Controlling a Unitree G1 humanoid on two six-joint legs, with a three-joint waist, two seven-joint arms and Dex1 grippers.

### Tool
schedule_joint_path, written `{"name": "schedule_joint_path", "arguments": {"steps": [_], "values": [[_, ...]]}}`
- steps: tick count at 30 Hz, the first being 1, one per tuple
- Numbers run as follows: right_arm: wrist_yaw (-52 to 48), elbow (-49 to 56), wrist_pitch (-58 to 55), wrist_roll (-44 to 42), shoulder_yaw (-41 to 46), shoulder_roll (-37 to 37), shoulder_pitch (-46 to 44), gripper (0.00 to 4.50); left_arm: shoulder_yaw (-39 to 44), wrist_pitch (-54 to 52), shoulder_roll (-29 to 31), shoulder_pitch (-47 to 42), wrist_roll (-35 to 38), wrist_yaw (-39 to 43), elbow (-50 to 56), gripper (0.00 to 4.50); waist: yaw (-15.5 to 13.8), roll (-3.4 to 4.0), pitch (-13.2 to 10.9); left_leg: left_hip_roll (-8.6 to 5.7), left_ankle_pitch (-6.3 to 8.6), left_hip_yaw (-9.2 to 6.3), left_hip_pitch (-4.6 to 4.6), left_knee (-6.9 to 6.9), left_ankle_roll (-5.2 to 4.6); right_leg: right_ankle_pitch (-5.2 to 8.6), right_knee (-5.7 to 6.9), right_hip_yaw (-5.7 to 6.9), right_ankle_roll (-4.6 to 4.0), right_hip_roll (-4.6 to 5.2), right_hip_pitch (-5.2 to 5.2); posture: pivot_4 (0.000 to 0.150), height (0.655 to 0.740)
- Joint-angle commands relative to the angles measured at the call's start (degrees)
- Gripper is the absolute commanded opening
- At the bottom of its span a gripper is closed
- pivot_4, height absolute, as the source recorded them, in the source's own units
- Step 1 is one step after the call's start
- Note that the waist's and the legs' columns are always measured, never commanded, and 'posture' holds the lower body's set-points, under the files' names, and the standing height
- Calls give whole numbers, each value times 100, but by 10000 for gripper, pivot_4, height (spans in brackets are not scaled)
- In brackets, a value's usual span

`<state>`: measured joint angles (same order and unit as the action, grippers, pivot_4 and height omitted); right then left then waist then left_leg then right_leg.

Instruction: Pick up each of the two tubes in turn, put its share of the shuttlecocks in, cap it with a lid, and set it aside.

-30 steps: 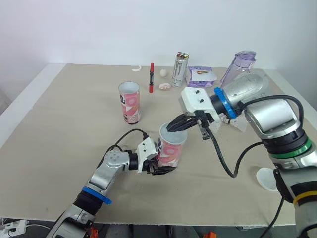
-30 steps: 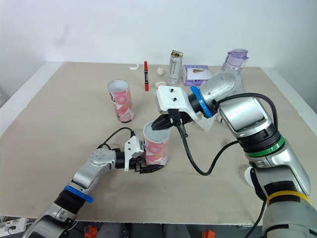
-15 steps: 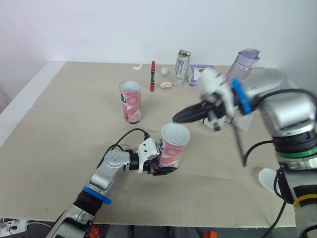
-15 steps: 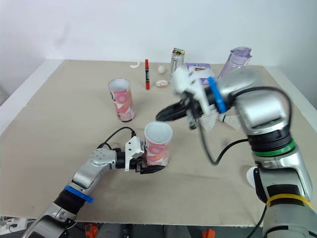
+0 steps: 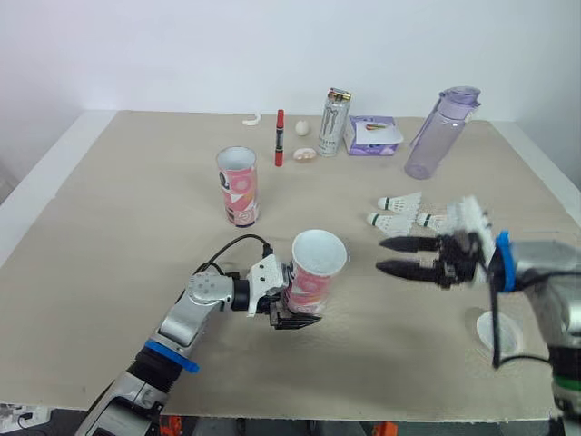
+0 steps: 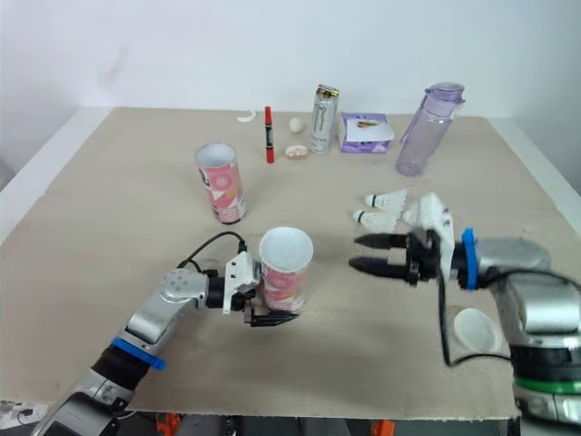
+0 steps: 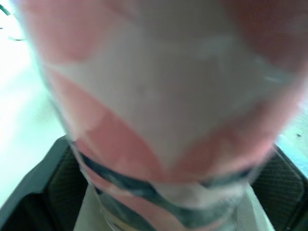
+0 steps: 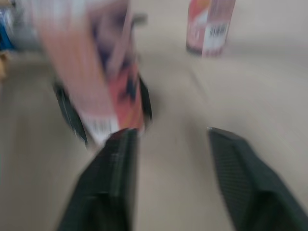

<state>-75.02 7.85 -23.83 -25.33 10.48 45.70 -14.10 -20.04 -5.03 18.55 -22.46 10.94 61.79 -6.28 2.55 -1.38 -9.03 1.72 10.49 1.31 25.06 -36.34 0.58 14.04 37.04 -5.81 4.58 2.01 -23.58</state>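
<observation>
Left hand [image 5: 292,313] opening low around the pink tube [image 5: 316,272], mouth up and slightly tilted, front-centre of the tabletop [image 5: 136,227]; right hand [image 5: 381,255] empty, fingers partly open, hovering between the tube and the shuttlecocks [image 5: 399,202] lying close together just beyond it. Risks, as judged: a reach into that cluster could scatter the neighbours or crush a feather skirt; with the grip opening, a knock at the rim may tip the tube.

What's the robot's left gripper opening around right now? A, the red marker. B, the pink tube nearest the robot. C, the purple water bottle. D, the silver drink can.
B: the left gripper has its black fingers opening around the lower part of the pink tube, whose top is open with no lid on it.
</observation>
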Motion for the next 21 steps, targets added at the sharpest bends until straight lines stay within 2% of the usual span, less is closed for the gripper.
{"name": "schedule_joint_path", "arguments": {"steps": [1,2,7,13,21], "values": [[47,33,854,245,-235,-193,306,40940,196,85,132,-74,216,177,397,45000,0,-2,-1,1,0,-4,-1,0,0,2,0,1,-4,-3,2,1500,7400],[43,41,990,287,-342,-247,390,44342,226,87,189,-93,244,218,450,45000,0,-3,-1,1,0,-7,-1,-1,0,4,0,1,-9,-3,3,1500,7400],[400,77,1605,554,-912,-835,697,44342,572,2,701,-65,497,515,798,45000,4,-9,-5,6,0,-13,-1,-1,0,9,1,3,-20,-10,5,1500,7400],[858,-57,1891,714,-1270,-1304,521,44342,894,-96,1143,227,730,632,900,45000,-4,-8,-13,4,-1,-15,-2,-6,1,11,0,5,-23,-6,13,1500,7400],[1228,-78,1927,815,-1660,-1737,372,44342,1152,-287,1446,806,939,533,1450,45000,-10,-13,-17,9,-1,-27,0,-6,1,12,3,18,-36,-6,14,1500,7400]]}}
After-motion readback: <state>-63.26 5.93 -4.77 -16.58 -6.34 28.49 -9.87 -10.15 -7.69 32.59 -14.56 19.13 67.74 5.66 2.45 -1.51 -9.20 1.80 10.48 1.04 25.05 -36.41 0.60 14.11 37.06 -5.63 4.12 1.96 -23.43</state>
